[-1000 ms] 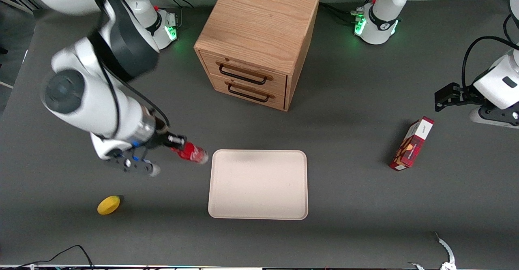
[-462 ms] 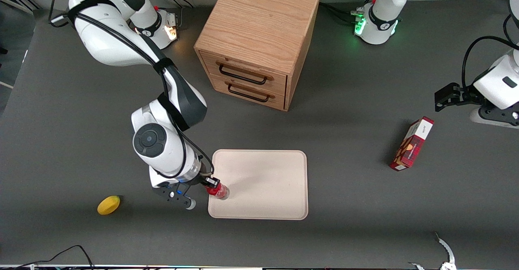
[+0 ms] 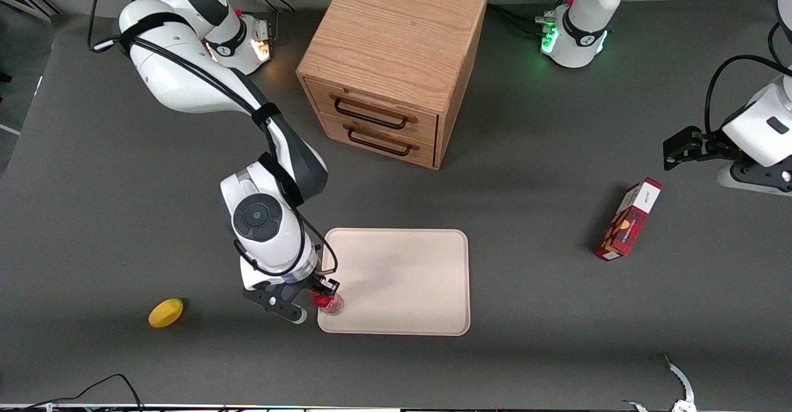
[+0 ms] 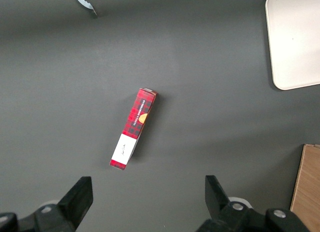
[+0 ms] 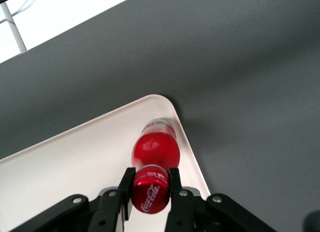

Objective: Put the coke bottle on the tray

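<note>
The coke bottle (image 3: pixel 330 301) is small and red, with a red cap (image 5: pixel 150 189) bearing white lettering and a clear base (image 5: pixel 159 127). It stands over the corner of the cream tray (image 3: pixel 402 282) that is nearest the front camera at the working arm's end. My right gripper (image 3: pixel 324 291) is shut on the bottle at its cap, one finger (image 5: pixel 126 184) on each side. In the right wrist view the gripper (image 5: pixel 150 188) holds the bottle just inside the tray's rounded corner (image 5: pixel 172 112). Whether the base touches the tray I cannot tell.
A wooden drawer cabinet (image 3: pixel 393 59) stands farther from the front camera than the tray. A yellow lemon (image 3: pixel 166 312) lies on the table toward the working arm's end. A red snack box (image 3: pixel 628 219) lies toward the parked arm's end; it also shows in the left wrist view (image 4: pixel 133 128).
My right gripper carried the bottle from beside the tray's farther corner to over its nearer corner, and the bottle went from lying tilted to upright. The arm has dropped lower.
</note>
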Available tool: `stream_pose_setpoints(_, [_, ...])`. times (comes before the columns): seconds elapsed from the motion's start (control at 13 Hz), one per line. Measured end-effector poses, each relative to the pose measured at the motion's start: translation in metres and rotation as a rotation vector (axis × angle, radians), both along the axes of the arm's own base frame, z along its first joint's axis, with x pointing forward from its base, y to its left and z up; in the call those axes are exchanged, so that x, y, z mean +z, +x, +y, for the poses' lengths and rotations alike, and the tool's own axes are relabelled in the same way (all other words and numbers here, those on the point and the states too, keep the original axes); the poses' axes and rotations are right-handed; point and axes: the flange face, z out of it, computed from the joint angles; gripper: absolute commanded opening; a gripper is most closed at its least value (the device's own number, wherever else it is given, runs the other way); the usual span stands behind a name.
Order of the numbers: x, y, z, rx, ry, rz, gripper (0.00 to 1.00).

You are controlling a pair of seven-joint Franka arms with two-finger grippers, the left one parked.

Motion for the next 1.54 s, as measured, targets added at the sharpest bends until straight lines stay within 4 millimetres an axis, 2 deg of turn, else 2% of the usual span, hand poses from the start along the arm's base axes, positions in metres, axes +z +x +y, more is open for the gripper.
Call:
stream_pose_setpoints(0.23, [0.009, 0.002, 0.001, -0.001, 0.011, -0.018, 1.00])
stream_pose_setpoints(0.38, [0.036, 0.000, 0.004, -0.001, 0.022, -0.025, 1.00])
stream_pose_setpoints(0.46, [0.057, -0.004, 0.005, 0.000, 0.021, -0.021, 1.00])
stream_pose_setpoints(0.62, [0.124, -0.022, 0.000, 0.019, -0.006, 0.001, 1.00])
stream_pose_setpoints(0.77, [0.212, -0.061, -0.024, 0.105, -0.069, 0.066, 1.00])
stream_pose_setpoints(0.92, [0.289, -0.108, -0.065, 0.203, -0.112, 0.138, 1.00])
stream_pose_setpoints(1.08, [0.338, -0.148, -0.115, 0.280, -0.111, 0.198, 1.00])
stream_pose_setpoints(1.15, [0.352, -0.163, -0.145, 0.298, -0.091, 0.217, 1.00])
stream_pose_setpoints(1.31, [0.364, -0.188, -0.229, 0.308, -0.038, 0.246, 1.00])
stream_pose_setpoints(1.38, [0.361, -0.200, -0.270, 0.304, -0.018, 0.260, 1.00])
stream_pose_setpoints(1.46, [0.352, -0.211, -0.300, 0.291, -0.004, 0.267, 1.00])
stream_pose_setpoints(1.54, [0.337, -0.218, -0.317, 0.274, 0.006, 0.265, 1.00])
